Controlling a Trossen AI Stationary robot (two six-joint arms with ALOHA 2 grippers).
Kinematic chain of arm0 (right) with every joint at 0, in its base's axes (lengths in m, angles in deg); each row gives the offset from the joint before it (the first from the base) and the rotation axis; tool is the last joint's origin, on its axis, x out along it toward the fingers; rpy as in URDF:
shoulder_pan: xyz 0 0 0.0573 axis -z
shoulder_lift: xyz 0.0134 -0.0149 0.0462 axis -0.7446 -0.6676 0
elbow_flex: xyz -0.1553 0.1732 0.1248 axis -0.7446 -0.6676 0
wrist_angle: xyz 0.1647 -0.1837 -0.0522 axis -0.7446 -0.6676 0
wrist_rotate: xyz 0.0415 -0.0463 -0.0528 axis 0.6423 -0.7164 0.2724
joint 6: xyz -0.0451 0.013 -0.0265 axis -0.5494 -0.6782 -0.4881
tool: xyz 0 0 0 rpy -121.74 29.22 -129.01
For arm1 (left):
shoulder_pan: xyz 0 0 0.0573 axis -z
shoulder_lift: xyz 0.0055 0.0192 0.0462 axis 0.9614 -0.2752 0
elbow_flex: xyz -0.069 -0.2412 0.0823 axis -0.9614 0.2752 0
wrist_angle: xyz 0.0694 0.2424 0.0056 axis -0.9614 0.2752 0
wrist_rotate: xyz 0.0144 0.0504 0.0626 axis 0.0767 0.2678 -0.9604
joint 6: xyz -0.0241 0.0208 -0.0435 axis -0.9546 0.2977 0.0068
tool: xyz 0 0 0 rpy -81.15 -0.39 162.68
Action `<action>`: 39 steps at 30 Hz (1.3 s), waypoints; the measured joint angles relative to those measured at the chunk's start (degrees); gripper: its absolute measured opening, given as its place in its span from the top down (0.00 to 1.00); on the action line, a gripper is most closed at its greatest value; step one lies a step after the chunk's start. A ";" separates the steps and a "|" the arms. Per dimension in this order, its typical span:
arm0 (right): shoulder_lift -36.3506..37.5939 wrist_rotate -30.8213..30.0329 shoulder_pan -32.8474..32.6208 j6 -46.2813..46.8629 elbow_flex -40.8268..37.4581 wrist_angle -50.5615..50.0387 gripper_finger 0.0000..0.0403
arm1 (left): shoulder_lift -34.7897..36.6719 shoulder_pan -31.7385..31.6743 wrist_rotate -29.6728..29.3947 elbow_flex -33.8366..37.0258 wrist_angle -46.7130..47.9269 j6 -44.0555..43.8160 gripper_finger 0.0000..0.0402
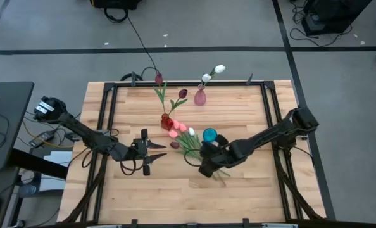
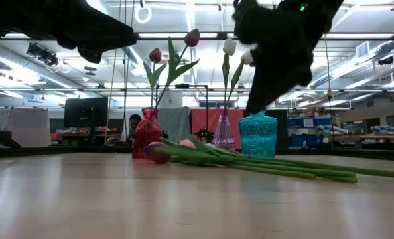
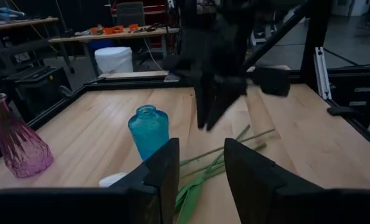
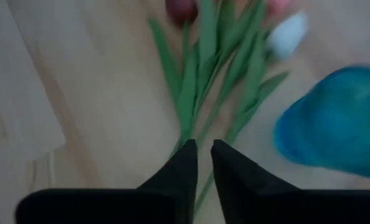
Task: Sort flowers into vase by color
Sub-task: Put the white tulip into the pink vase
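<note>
Several flowers (image 1: 183, 140) lie on the worktop (image 1: 251, 190) beside the teal vase (image 1: 209, 135), where the right claw (image 4: 203, 148), barely parted and empty, should widen around one stem only.

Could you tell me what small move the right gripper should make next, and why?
Probably lower the right gripper a little onto the green stems of the loose artificial tulips lying on the wooden table. Its fingers are only slightly parted and sit just above where the stems meet, holding nothing. The teal glass vase beside them is empty; the left gripper waits open nearby.
</note>
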 joint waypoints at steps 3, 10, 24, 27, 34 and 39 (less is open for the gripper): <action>-2.55 3.71 1.75 1.03 0.11 2.73 0.76 | 0.00 0.00 0.00 0.00 -0.07 -0.14 0.67; -7.36 7.00 3.92 3.93 0.15 2.44 0.58 | 0.00 0.00 0.04 0.00 0.15 -0.15 0.67; -10.15 4.25 5.02 8.44 0.20 0.05 0.56 | 0.00 0.00 0.18 0.00 0.72 -0.19 0.67; -11.46 3.84 5.06 7.40 0.25 0.62 0.57 | 0.00 0.02 0.20 0.00 0.74 -0.19 0.67; -11.94 2.69 5.13 7.04 0.35 0.84 0.68 | 0.00 0.02 0.18 0.00 0.83 -0.19 0.67; -11.79 3.73 5.26 5.77 0.31 0.85 0.93 | 0.02 0.00 0.18 0.00 0.83 -0.19 0.67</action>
